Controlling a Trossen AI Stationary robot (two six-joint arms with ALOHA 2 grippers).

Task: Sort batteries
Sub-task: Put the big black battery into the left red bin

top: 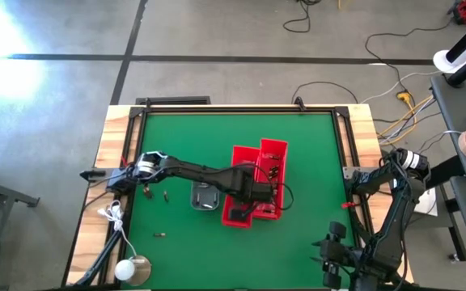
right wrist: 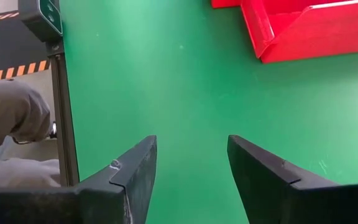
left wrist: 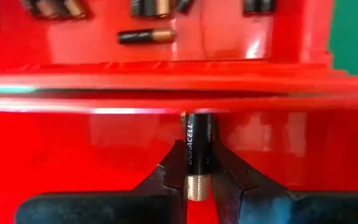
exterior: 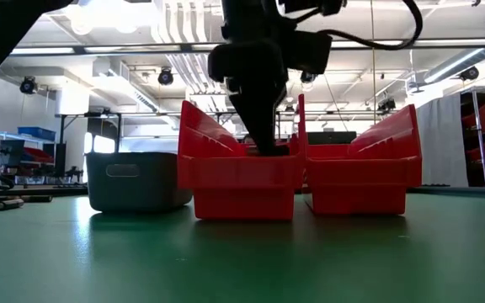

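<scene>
Left gripper (left wrist: 197, 186) clamps battery (left wrist: 194, 149) inside red bin (left wrist: 104, 143) — right gripper (right wrist: 191, 165) agape.

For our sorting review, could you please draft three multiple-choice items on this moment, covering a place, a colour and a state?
1. Where is the left claw?
A. Over the red bins
B. At the table's edge
C. Above the grey tray

2. What colour is the table mat?
A. Blue
B. Green
C. White

3. What is the left claw doing?
A. Open, empty
B. Shut on nothing
C. Shut on a battery

Key: 1 A, the arm reaches over the bins; 2 B, the mat is green; 3 C, the fingers pinch a black-and-copper cell.
</scene>
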